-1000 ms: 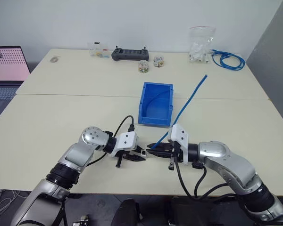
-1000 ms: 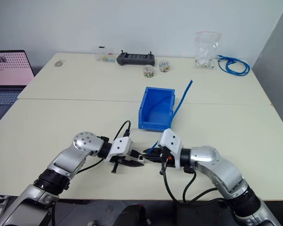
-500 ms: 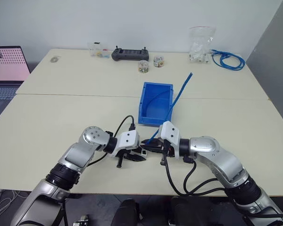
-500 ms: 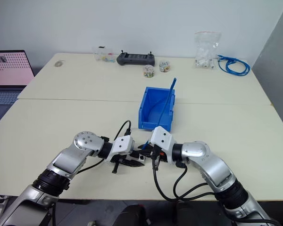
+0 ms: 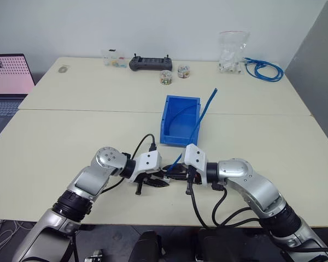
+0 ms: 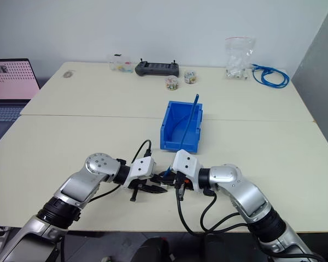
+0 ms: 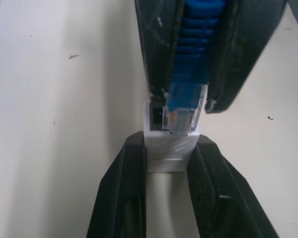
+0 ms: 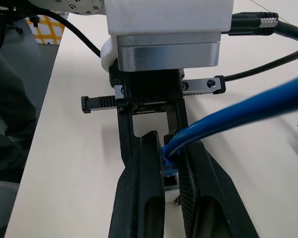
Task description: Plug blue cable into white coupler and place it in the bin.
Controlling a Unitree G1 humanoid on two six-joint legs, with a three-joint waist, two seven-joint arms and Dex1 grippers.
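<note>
My left gripper (image 5: 163,182) hovers just above the table near its front edge, shut on the white coupler (image 7: 171,148), whose dark socket faces the other hand. Tip to tip with it, my right gripper (image 5: 173,172) is shut on the blue cable (image 5: 203,115) just behind its clear plug (image 7: 186,108). The plug sits at the coupler's socket face, a little off to one side of the opening; I cannot tell how far in it is. The cable's free end rises up over the blue bin (image 5: 177,140), which stands just behind both hands.
At the table's far edge lie a black controller (image 5: 151,63), two small jars (image 5: 166,77), a small clear box (image 5: 113,58), a clear bag (image 5: 232,52) and a coiled blue cable bundle (image 5: 265,70). A laptop (image 5: 8,82) stands off the left side.
My right gripper has moved left with the cable until its tips meet the left gripper's. The cable's free end has swung left, over the bin. The left gripper has stayed put.
</note>
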